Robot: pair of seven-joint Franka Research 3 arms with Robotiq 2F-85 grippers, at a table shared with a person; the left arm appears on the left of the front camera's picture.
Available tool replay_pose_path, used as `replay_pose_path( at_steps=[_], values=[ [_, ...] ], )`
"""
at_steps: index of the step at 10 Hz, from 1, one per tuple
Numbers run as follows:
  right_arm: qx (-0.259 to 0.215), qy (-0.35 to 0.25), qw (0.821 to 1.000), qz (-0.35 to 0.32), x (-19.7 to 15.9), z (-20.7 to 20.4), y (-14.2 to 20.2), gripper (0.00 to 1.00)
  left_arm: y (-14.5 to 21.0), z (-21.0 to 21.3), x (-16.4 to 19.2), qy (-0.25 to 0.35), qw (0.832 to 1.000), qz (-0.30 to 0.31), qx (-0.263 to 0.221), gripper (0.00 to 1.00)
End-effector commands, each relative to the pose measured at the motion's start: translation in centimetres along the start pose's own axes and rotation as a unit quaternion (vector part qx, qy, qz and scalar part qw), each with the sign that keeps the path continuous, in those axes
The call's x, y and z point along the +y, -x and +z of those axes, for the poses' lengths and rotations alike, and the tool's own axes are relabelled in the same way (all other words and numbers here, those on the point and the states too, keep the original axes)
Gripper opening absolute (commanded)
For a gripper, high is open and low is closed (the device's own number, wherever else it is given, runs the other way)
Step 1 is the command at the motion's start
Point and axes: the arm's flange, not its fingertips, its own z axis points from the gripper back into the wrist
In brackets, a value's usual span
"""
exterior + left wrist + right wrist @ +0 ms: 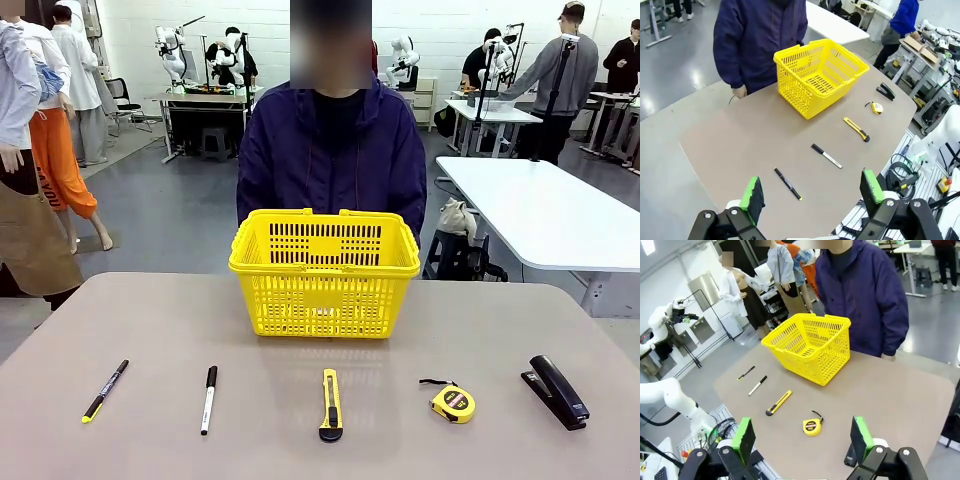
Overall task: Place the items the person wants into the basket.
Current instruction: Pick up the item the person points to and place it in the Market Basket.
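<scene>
The room is big and bright. The wall [130, 40] at the back is white. The floor [170, 220] is grey and shiny, and light glints on it. The tabletop [150, 330] in front is pale brown. A long white table [540, 210] stands to the right. Another table [205, 98] and a black chair [120, 97] stand far back.

Open tabletop [130, 320] flanks the yellow basket [325, 270] (centred, far side, top open); a spaced row from pen [105, 390] to stapler [558, 392] lines the near edge.
</scene>
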Motion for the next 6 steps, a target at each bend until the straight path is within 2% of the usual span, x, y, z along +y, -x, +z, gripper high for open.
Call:
replay_pose_path(
  at_steps=[1,6],
  values=[
    [-0.01,-0.003,1.0,-0.002,-0.47,0.33,0.19,1.0,-0.39,-0.21,-0.08,0.006,1.0,-0.007,0.001,1.0],
    [-0.01,-0.003,1.0,-0.002,-0.47,0.33,0.19,1.0,-0.39,-0.21,-0.08,0.006,1.0,-0.007,0.001,1.0]
  ],
)
